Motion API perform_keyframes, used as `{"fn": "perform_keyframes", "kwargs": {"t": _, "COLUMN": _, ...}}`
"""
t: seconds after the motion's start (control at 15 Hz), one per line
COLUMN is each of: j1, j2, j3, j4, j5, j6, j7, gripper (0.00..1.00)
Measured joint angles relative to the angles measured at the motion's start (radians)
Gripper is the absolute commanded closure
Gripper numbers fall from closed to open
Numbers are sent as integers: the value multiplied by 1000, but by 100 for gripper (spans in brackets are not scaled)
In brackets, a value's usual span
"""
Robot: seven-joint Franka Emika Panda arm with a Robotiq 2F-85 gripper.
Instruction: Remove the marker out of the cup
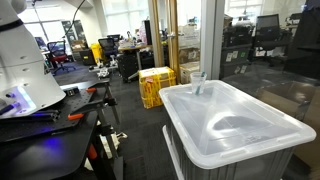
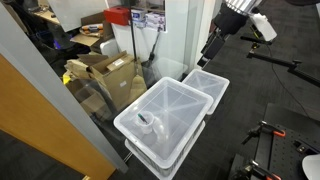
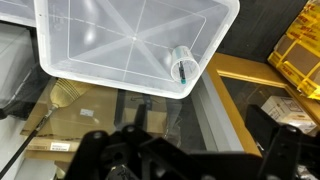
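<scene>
- Approach stage: hand (image 2: 209,54), jaws wide, hangs well above the cup (image 3: 181,65) on the bin lid (image 3: 110,40)
- Next, descend and pinch the marker (image 3: 183,71) inside

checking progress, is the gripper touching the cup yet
No, in an exterior view the gripper hangs high and off to one side of the cup, which sits on the bin lid.

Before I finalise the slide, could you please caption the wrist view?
Looking down from the wrist: the cup, marker inside, rests near one edge of the translucent white bin lid.
</scene>
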Motion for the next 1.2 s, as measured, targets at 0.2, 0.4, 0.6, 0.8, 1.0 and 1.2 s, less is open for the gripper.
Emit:
{"fn": "perform_keyframes", "kwargs": {"t": 0.2, "j1": 31, "j2": 65, "j3": 19, "j4": 2, "j5": 49, "j6": 65, "j7": -6, "gripper": 0}}
{"fn": "perform_keyframes", "kwargs": {"t": 0.4, "j1": 49, "j2": 137, "j3": 38, "j4": 12, "j5": 91, "j6": 117, "j7": -44, "gripper": 0}}
{"fn": "perform_keyframes", "kwargs": {"t": 0.6, "j1": 51, "j2": 213, "j3": 67, "j4": 29, "j5": 118, "j6": 163, "j7": -84, "gripper": 0}}
{"fn": "perform_keyframes", "kwargs": {"t": 0.8, "j1": 48, "j2": 293, "j3": 101, "j4": 56, "j5": 151, "j6": 195, "j7": -136, "gripper": 0}}
{"fn": "perform_keyframes", "kwargs": {"t": 1.0, "j1": 30, "j2": 369, "j3": 144, "j4": 90, "j5": 162, "j6": 218, "j7": -152, "gripper": 0}}
{"fn": "perform_keyframes", "kwargs": {"t": 1.2, "j1": -6, "j2": 447, "j3": 195, "j4": 125, "j5": 161, "j6": 256, "j7": -153, "gripper": 0}}
